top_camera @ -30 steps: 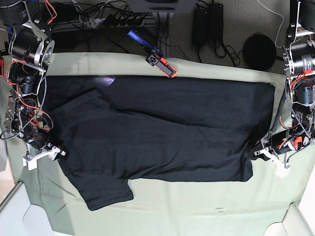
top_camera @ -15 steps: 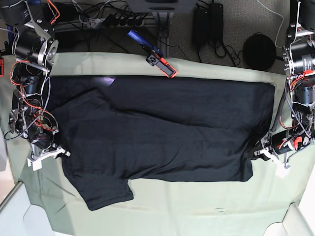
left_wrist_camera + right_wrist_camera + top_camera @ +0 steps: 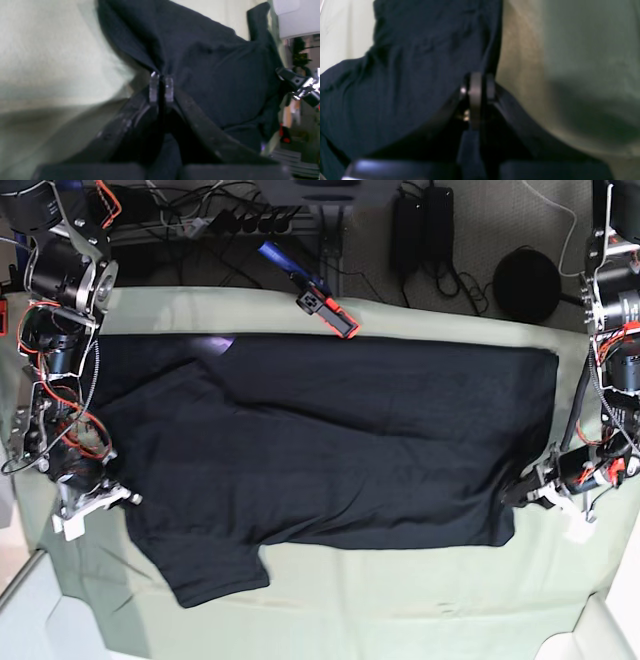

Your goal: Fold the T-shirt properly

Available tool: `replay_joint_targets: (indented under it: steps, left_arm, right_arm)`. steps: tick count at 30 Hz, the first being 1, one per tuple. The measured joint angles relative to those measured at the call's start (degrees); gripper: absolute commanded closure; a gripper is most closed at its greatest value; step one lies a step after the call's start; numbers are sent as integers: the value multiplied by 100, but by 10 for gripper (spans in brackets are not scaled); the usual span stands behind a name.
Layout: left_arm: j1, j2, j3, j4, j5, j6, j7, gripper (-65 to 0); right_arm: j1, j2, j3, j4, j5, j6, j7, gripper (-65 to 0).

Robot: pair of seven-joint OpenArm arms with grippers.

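I see round black disc (image 3: 526,284) on floor beyond pale green cloth sheet (image 3: 420,620), red-and-black clamp (image 3: 328,311) overlapping sheet's far edge. One large plain black short-sleeved T-shirt (image 3: 330,440) lies flat on sheet, one sleeve toward me. Two claws: left gripper (image 3: 161,86) pinched on hem corner, right gripper (image 3: 477,86) clamped on shirt edge.

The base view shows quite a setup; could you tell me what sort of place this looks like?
Probably a robotics lab bench, not a home. A black T-shirt lies on a pale green sheet between two arms with bare wiring, and a power strip and cables sit on grey carpet behind.
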Motion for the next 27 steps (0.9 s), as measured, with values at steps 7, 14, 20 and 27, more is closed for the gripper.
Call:
replay_joint_targets:
  steps: [7,14,20,27]
  left_arm:
    - [0,-234,0,0,-498,0,575,0]
    - [0,-289,2,0,-1021,-7,1141,0]
    - [0,-573,2,7,-1292,-13,1453,0]
    - [66,-629,4,13,-1735,-20,1827,0]
  right_arm:
    - [0,2,0,518,219,0,-719,0]
    - [-35,42,-9,544,411,0,-1246,0]
    - [-319,411,-15,629,844,0,-1274,0]
    - [-817,623,-20,953,1165,0,-1329,0]
